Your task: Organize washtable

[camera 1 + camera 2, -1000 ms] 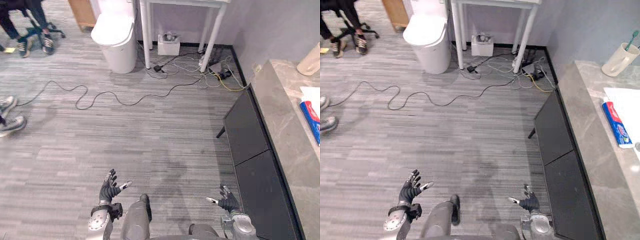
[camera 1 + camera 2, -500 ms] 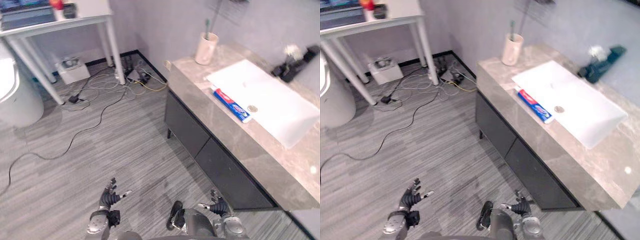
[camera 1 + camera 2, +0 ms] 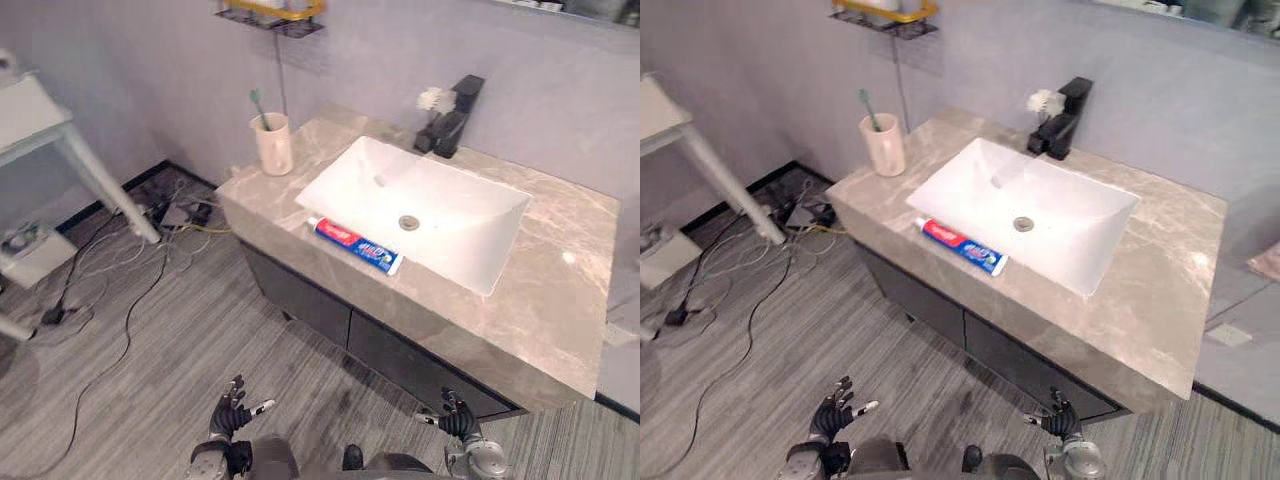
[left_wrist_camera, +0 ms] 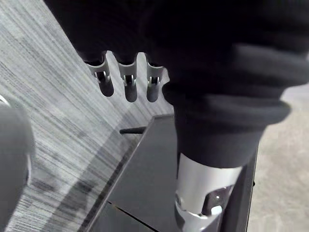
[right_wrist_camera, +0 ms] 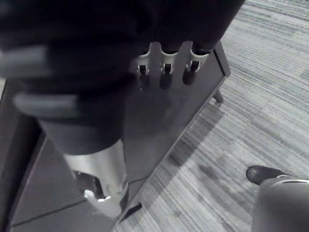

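The washtable has a grey marble top (image 3: 545, 300) with a white sink (image 3: 440, 200) set into it. A red, white and blue toothpaste tube (image 3: 357, 245) lies on the sink's front rim. A beige cup (image 3: 272, 143) holding a green toothbrush stands at the counter's far left corner. A black faucet (image 3: 452, 115) with a small white flower (image 3: 432, 99) beside it stands behind the sink. My left hand (image 3: 232, 415) and right hand (image 3: 455, 418) hang low over the floor in front of the cabinet, both open and empty, fingers (image 4: 126, 82) spread.
Black cabinet doors (image 3: 330, 310) run under the counter. A white table leg (image 3: 100, 180) and loose cables (image 3: 150, 240) lie on the grey floor to the left. A yellow wire shelf (image 3: 270, 12) hangs on the wall above the cup.
The camera has swung round, bringing the whole washtable into the middle of the view. Both hands stay low, open and empty.
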You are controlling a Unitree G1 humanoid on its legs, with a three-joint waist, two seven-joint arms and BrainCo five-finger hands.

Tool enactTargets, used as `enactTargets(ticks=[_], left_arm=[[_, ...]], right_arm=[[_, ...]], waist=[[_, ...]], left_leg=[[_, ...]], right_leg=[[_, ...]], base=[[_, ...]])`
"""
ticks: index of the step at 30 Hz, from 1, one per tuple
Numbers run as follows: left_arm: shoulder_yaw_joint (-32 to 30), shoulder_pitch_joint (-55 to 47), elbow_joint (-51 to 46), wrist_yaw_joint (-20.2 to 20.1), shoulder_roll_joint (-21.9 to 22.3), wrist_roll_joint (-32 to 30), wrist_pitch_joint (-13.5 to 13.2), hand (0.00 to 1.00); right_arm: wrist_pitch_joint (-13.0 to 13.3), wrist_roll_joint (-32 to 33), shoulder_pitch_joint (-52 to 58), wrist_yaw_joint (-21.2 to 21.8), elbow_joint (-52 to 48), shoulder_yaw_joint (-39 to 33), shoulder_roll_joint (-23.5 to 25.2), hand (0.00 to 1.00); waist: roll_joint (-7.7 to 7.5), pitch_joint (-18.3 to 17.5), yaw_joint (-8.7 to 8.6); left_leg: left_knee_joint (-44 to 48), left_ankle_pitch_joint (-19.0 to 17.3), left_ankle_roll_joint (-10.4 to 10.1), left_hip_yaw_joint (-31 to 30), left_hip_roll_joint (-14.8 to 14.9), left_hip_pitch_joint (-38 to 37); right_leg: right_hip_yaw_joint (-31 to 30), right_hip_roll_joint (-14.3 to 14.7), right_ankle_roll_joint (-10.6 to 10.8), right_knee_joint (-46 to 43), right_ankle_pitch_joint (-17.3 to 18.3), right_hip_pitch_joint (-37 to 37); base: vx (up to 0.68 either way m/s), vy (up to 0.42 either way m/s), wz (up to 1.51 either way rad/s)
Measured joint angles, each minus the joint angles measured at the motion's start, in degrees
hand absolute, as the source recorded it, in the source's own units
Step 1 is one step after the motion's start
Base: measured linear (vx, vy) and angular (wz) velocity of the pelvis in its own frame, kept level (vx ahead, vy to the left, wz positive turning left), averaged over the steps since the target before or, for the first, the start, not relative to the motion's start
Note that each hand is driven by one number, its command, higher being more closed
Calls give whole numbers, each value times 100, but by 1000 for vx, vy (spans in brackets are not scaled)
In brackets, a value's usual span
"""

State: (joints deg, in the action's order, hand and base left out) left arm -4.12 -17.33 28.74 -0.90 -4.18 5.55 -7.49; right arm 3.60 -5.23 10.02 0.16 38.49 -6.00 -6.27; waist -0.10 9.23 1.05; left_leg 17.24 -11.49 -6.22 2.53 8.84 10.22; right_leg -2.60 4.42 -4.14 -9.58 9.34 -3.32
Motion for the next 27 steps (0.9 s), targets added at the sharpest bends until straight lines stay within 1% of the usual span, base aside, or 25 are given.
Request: enactTargets(ticks=[1,2,3,4,6,7,8,9,10,11,12,13,14,15,16,17,18,19,20,22,23,25,27], left_arm=[[2,6,0,2,24,5,-9,0],[5,6,-2,2,74,8,-15,0],[15,63,-16,1,70,6,-20,0],[31,113,-113,-6,57,4,-25,0],[152,199,-149,-9,42,4,-42,0],[207,209,-151,-5,24,3,-39,0],[241,207,-150,-2,-33,2,-31,0],[278,209,-150,0,-60,2,-31,0],[367,234,-151,25,-111,-2,-30,0],[368,277,-119,65,-188,-2,-33,0],[324,299,-82,159,-210,0,36,0],[270,277,69,202,-318,8,22,0],[233,262,134,226,-409,28,-48,0],[178,257,144,239,-434,42,-55,0],[122,284,241,234,-502,48,-78,0],[136,300,371,222,-438,45,-50,0],[129,292,429,223,-389,42,-51,0],[123,244,482,227,-304,39,-52,0],[127,209,519,226,-252,39,-51,0],[122,191,566,222,-267,40,-45,0],[120,178,565,222,-282,41,-48,0],[70,98,561,222,-282,40,-76,0],[-39,82,568,222,-282,42,-63,0]], right_arm=[[0,-2,13,-1,-1,1,-19,0],[-2,-7,55,-2,-10,4,-39,0],[-23,-12,113,-11,-30,0,20,0],[-20,-19,219,7,-142,11,66,0],[-38,-36,308,-8,-174,-23,125,0],[-66,-85,323,2,-174,-15,154,0],[-96,-104,333,1,-174,-11,185,0],[-137,-110,336,2,-172,-3,201,0],[-211,-140,351,4,-158,25,211,0],[-238,-190,351,7,-100,34,213,0],[-242,-224,350,9,-76,37,209,0],[-239,-225,335,8,12,62,194,0],[-235,-226,284,6,137,128,144,0],[-235,-235,291,5,177,164,116,0],[-233,-268,293,11,350,163,35,0],[-239,-274,290,28,476,185,-71,0],[-227,-274,289,23,506,204,-133,0],[-227,-273,288,22,517,208,-208,0],[-225,-270,287,17,518,188,-244,0],[-225,-263,284,14,537,186,-234,0],[-220,-263,280,12,537,186,-217,0],[-202,-261,213,8,574,187,-207,0],[-177,-258,64,6,613,187,-206,0]], waist=[[43,-27,5],[131,-81,10],[49,-118,-9],[-94,-147,-10],[-177,-168,-4],[-185,-167,18],[-202,-160,-25],[-213,-155,-26],[-215,-154,-32],[-177,-131,-37],[-160,-122,-49],[-143,-115,-53],[-185,-129,-50],[-230,-149,-42],[-303,-183,-28],[-102,-206,-24],[-23,-223,-28],[63,-214,-26],[223,-262,-28],[178,-236,-22],[186,-244,-19],[137,-240,5],[71,-216,12]], left_leg=[[-126,117,30,-34,10,-18],[-136,494,67,-37,16,-75],[1,602,128,136,-81,-139],[127,381,227,271,-222,-192],[280,77,343,453,-314,-257],[328,-129,425,670,-345,-435],[321,-202,503,835,-351,-583],[288,-244,532,930,-372,-698],[193,-328,597,1072,-396,-934],[67,-351,602,1192,-395,-1150],[4,-350,602,1195,-379,-1238],[-96,-349,601,1193,-343,-1342],[-106,-348,599,1196,-326,-1353],[-105,-347,596,1192,-367,-1353],[-108,-353,572,1144,-449,-1406],[-141,-315,516,1135,-362,-1440],[-158,-286,471,1143,-322,-1446],[-251,-232,386,1162,-270,-1499],[-302,-173,325,1168,-242,-1521],[-329,-33,285,1179,-215,-1561],[-325,6,276,1184,-202,-1586],[-184,12,269,1190,-191,-1607],[23,11,269,1164,-209,-1513]], right_leg=[[-62,3,83,-55,71,-3],[-134,-16,218,-156,196,-11],[-128,-196,477,-360,423,-17],[-83,-400,687,-531,585,-1],[-49,-567,815,-875,665,89],[-17,-666,866,-1646,684,384],[93,-764,1009,-2219,661,616],[210,-854,1166,-2544,644,760],[654,-1079,1180,-2971,732,961],[1108,-1270,1097,-3112,856,1085],[1360,-1324,1034,-3087,897,1122],[1782,-1366,951,-2907,927,1230],[2087,-1338,800,-2400,806,1287],[2167,-1311,626,-2017,566,1279],[2189,-1273,522,-1648,391,1179],[2226,-1152,483,-1331,261,1007],[2221,-1092,500,-1147,208,909],[2186,-952,496,-774,70,756],[2167,-820,476,-400,-128,603],[2113,-703,458,85,-405,385],[2087,-672,454,237,-481,291],[1881,-553,435,680,-747,80],[1634,-525,461,967,-910,-23]], base=[[336,248,-94],[289,251,-59],[351,324,-52],[412,379,-37],[349,306,-50],[282,249,-76],[270,232,-76],[225,174,-63],[223,152,-69],[217,130,-63],[198,47,-48],[221,6,-29],[214,-22,-19],[184,-71,2],[183,-33,4],[179,-29,-1],[151,-16,-24],[128,-36,-29],[116,-34,-30],[40,-31,-18],[-5,-34,-22],[-23,-9,-33],[-70,9,-48]])
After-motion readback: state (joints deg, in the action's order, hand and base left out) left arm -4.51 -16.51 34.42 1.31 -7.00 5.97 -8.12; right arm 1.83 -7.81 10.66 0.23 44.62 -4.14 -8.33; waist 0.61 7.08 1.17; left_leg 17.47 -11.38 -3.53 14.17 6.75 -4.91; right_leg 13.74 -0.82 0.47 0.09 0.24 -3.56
